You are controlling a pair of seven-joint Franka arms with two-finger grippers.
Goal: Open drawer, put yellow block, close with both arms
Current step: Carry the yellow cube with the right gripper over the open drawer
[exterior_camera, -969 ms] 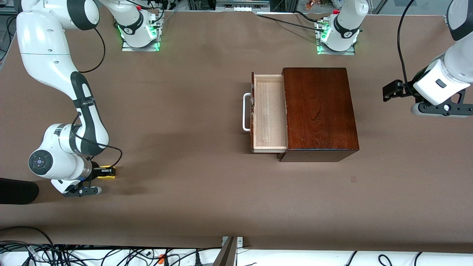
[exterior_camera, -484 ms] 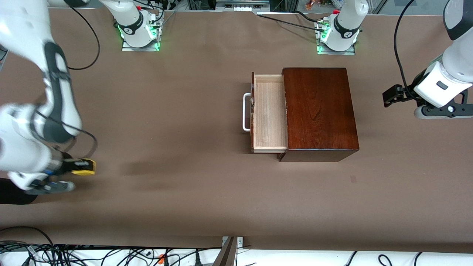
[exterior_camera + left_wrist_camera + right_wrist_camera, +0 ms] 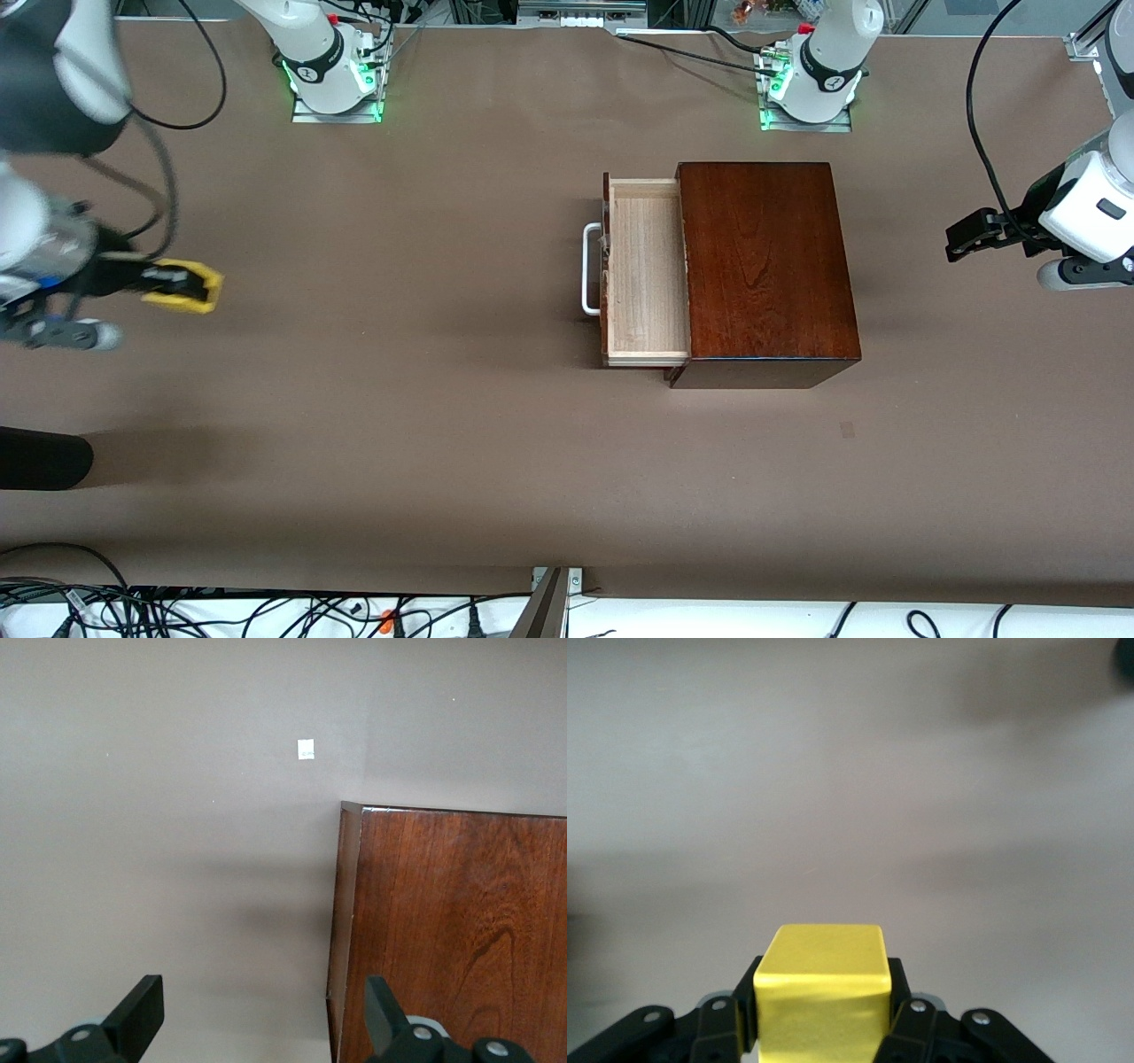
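Brown desk stretches beneath two robot arms. Toward the right arm's end, the right claw hangs over bare desk, pinching the yellow block between its fingers. Midway, the drawer of the dark wooden box stands pulled out, nothing inside. The left claw, fingers spread, hovers beside the box.

Wooden box on brown table

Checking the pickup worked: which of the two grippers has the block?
The right gripper, shut on the yellow block above bare table; the left gripper is open and empty.
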